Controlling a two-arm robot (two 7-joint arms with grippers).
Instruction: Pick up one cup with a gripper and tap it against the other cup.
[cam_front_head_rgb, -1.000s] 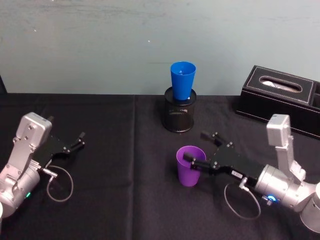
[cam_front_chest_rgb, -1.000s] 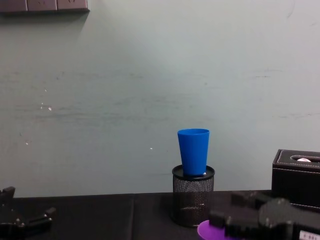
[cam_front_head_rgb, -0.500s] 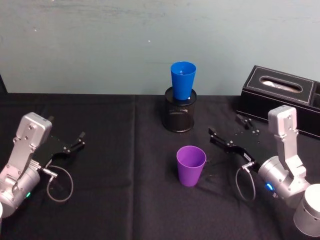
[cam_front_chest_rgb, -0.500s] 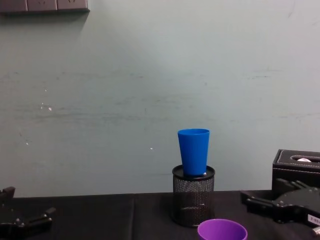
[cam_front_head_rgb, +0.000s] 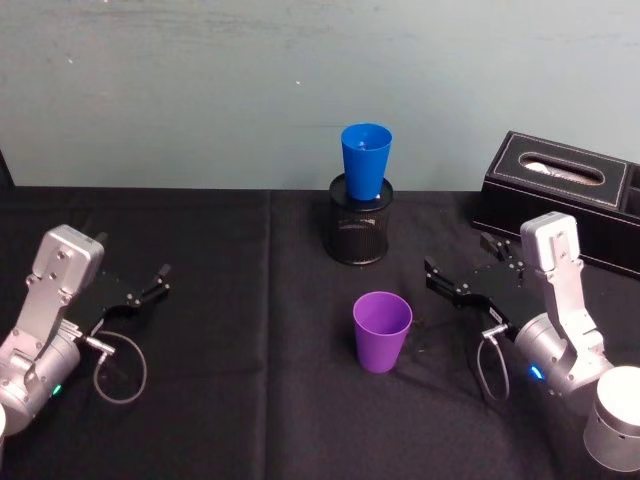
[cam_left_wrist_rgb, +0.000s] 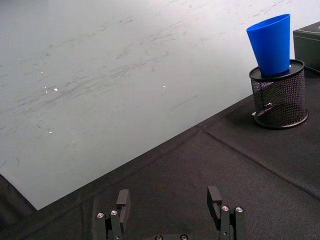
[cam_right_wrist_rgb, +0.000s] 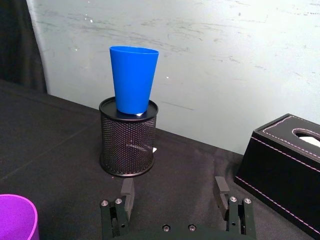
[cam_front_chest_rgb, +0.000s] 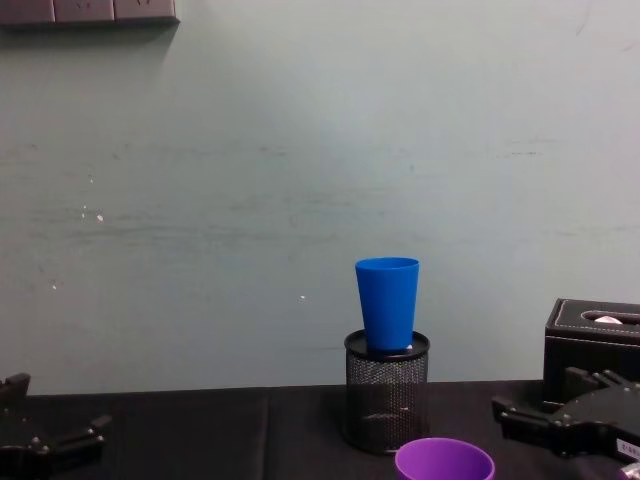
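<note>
Head view, centre of frame: the purple cup (cam_front_head_rgb: 381, 330) stands upright on the black tablecloth (cam_front_head_rgb: 240, 390), mouth up and free of any grasp. In the chest view its rim (cam_front_chest_rgb: 444, 462) sits at the bottom edge, right of centre; in my right wrist view a slice of it (cam_right_wrist_rgb: 16, 216) fills the lower left corner.

Above it in the head frame, the blue cup (cam_front_head_rgb: 365, 160) stands upright on top of the upturned black wire-mesh pen holder (cam_front_head_rgb: 359, 230), its narrow base on the holder's flat top and its body rising clear. The purple cup and the holder are near each other but apart.

Right of centre in the head frame: my right gripper (cam_front_head_rgb: 468, 263), released, with both fingers spread and nothing between them. It lies to the right of the purple cup, not touching it, and points toward the upper left of the frame. In my right wrist view the pen holder and blue cup stand beyond its left finger.

Upper right of the head frame: a black tissue box (cam_front_head_rgb: 560, 195) with pale stitching, just behind my right arm.

Left of the head frame, mid-height: my left gripper (cam_front_head_rgb: 150, 285), parked over the cloth, fingers parted and empty, well apart from both cups.
</note>
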